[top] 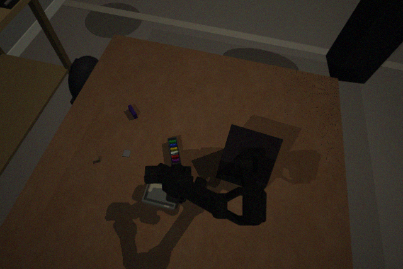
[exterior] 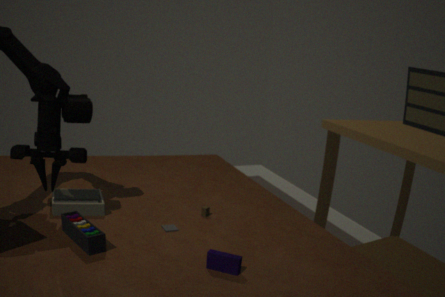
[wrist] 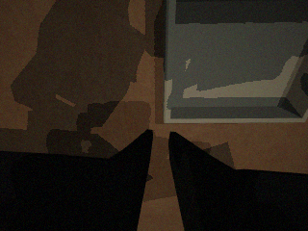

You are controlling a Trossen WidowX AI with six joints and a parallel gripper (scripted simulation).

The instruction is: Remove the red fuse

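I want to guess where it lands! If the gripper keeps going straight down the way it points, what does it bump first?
Probably the bare table, just beside the tray. The gripper is nearly shut and holds nothing; depth is hard to judge.
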